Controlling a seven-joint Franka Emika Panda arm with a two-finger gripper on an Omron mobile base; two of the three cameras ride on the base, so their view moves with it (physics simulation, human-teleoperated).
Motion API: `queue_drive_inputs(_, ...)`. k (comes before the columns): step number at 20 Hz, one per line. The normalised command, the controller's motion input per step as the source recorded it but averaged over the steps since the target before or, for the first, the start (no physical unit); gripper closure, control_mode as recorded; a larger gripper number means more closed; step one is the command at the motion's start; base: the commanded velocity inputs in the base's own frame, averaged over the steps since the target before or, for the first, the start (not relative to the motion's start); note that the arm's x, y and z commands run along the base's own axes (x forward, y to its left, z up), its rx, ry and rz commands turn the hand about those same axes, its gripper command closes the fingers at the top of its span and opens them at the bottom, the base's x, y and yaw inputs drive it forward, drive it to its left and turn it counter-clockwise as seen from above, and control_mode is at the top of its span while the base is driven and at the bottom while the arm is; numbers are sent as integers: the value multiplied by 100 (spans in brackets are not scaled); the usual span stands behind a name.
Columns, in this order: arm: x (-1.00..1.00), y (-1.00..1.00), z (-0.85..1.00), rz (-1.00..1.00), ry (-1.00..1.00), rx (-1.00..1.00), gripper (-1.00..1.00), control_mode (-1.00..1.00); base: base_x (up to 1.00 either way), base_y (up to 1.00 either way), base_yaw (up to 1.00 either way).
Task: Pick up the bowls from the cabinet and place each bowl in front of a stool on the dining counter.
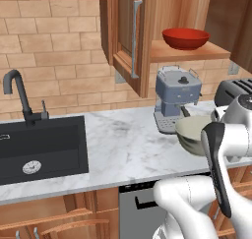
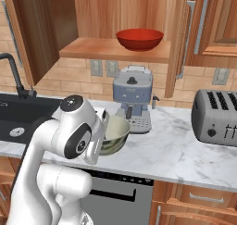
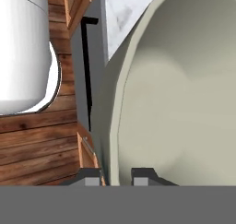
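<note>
A glossy red bowl [image 1: 186, 38] [image 2: 139, 38] rests on the wooden shelf of the open cabinet [image 1: 197, 53] [image 2: 104, 48]. My gripper [image 3: 117, 174] is shut on the near rim of the pale grey-green bowl [image 3: 184, 94]. The rim sits between the two fingertips. This bowl [image 1: 193, 132] [image 2: 115, 134] hangs tilted just above the front of the marble worktop, in front of the coffee machine, and my white arm partly covers it. The stool and the dining counter are out of view.
A blue-grey coffee machine [image 1: 177, 95] [image 2: 133, 94] stands on the marble worktop [image 1: 128, 144] below the shelf. A black sink [image 1: 42, 147] with a dark faucet [image 1: 17, 93] lies to the left, a toaster [image 2: 216, 117] to the right. The open cabinet door [image 1: 130, 36] juts out.
</note>
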Motion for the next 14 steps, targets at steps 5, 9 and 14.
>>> queue_drive_inputs(5,0,0,0,0,0,0,100,-100,0,0,0)
queue_drive_inputs(9,0,0,0,0,0,0,100,-100,0,0,0)
queue_drive_inputs(14,-11,3,0,1,0,0,100,100,-11,0,0)
